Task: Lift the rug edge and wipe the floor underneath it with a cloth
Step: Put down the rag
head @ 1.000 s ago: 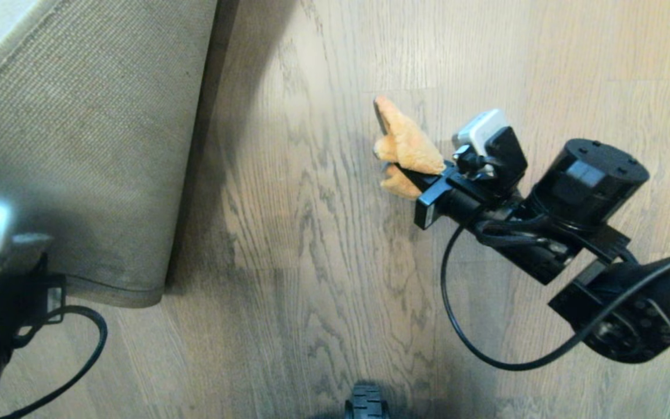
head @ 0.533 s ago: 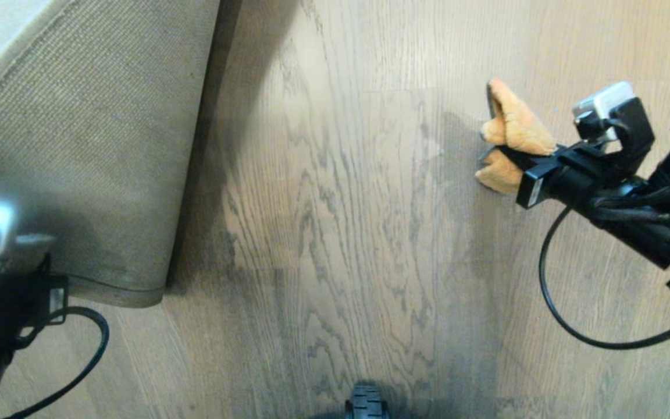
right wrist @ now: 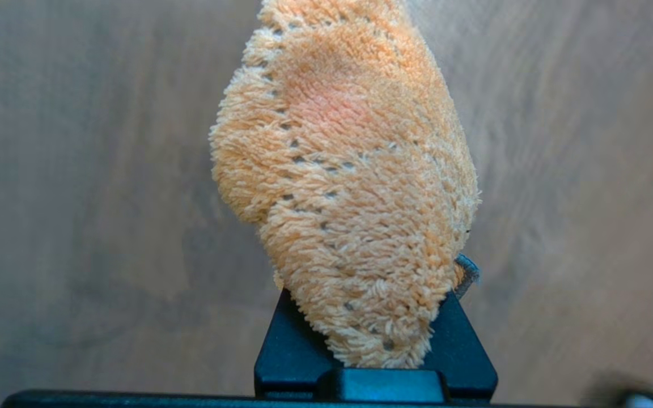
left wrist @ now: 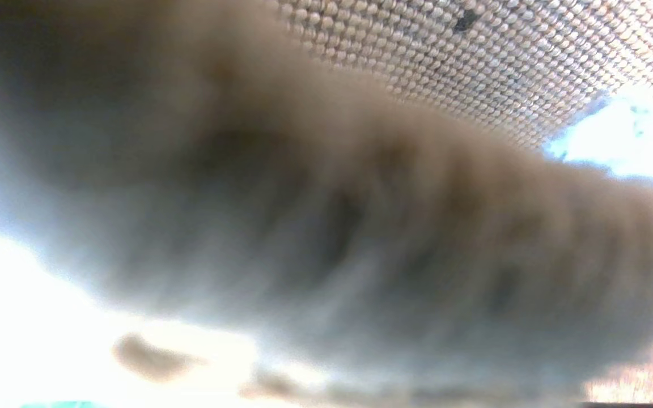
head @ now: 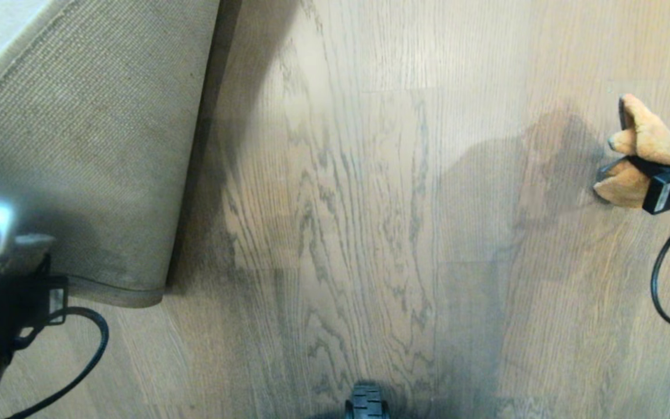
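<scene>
Right tool [right wrist: 377, 362] pinches the cloth [right wrist: 349, 192]; only the left wrist view shows the rug edge's [left wrist: 474, 68] mesh close up.

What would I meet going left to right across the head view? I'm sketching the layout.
Black left gripper → lifted pale grey rug edge with tan mesh backing → bare grey-brown wood-grain floor → fluffy orange-tan cloth → black right gripper clamping it.

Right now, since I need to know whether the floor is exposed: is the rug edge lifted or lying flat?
Lifted. The rug edge is turned up showing its woven backing, leaving bare floor beside it.
</scene>
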### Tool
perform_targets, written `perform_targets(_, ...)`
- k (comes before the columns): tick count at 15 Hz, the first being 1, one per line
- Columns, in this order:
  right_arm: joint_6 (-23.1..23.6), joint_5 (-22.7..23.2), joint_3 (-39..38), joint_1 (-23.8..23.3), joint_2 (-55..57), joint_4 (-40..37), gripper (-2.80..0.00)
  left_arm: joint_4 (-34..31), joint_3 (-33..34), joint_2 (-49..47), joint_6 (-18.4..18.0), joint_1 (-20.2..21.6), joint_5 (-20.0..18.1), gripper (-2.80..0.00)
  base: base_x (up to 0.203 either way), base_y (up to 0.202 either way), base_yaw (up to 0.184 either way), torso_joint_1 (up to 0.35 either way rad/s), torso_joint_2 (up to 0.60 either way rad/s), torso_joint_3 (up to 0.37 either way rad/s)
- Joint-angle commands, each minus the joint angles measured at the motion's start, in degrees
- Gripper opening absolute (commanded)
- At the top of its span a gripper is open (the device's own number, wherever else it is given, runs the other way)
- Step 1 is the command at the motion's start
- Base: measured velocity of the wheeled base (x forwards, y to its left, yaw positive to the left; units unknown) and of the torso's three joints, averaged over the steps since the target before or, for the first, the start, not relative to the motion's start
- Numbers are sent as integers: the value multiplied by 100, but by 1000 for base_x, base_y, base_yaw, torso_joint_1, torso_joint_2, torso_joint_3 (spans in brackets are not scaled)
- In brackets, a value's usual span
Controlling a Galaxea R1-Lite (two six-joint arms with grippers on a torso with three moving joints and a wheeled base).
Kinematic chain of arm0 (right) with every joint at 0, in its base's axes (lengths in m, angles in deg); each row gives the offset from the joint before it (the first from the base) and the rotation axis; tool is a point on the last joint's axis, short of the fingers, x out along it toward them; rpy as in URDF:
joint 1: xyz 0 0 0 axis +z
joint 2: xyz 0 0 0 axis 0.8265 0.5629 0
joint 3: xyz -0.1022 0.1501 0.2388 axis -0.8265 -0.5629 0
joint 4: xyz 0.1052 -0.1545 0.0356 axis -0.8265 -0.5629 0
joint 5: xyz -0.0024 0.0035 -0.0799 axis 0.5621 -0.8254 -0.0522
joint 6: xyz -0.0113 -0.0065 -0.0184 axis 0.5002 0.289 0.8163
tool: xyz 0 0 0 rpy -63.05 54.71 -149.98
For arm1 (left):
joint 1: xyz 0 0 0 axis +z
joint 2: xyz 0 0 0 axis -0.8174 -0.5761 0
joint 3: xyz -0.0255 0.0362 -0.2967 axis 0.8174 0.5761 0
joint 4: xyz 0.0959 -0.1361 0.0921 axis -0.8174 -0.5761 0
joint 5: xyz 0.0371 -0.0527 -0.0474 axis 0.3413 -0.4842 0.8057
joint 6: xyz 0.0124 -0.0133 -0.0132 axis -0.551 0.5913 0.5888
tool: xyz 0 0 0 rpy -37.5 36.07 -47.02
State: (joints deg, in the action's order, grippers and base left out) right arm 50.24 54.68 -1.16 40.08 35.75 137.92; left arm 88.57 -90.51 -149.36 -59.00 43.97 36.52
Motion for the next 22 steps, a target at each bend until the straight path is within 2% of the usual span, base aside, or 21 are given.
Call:
perform_targets(1,18,365,61,-694,64,-188,-280,27,-1,0,-8,-5,25,-280,0,0,0,0,0,0)
perform_targets(7,18,440,143,-1296,359,-364,-280,27,-2,-35,-8,-14,25,-280,0,0,0,0,0,0)
perform_targets(18,18,581,42,-1435,453,-366,-280,27,-1,-70,1,-31,7,-280,0,0,0,0,0,0)
perform_targets(19,18,664,5,-1439,439,-356,0,27,-1,-61,1,-31,7,-280,0,0,0,0,0,0)
perform_targets(22,18,712,-44,-1437,367,-362,0,27,-1,-61,1,-31,16,-280,0,0,0,0,0,0)
